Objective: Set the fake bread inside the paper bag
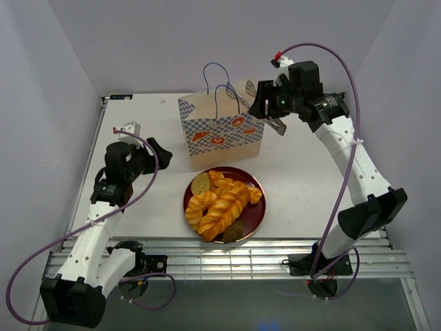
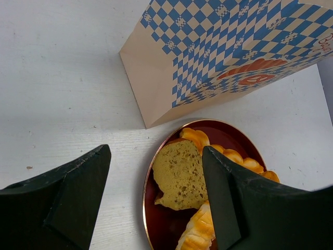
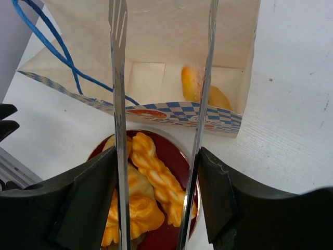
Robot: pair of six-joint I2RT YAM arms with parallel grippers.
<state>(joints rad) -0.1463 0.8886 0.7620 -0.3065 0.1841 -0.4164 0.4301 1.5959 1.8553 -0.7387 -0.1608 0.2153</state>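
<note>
One bread (image 3: 193, 83) shows blurred inside the bag (image 1: 220, 134), at its right end. More bread (image 1: 224, 203) is heaped on the plate (image 1: 256, 207) just in front of the bag. The right gripper (image 1: 264, 103), above the bag's mouth, clamps tongs (image 3: 118, 104) whose blades stand apart and empty. I judge this as the release step. Next the tongs must lift over the bag's front rim, clear of the cord handles (image 3: 49, 49). The left gripper (image 1: 155, 153), jaws apart, is left of the bag.
</note>
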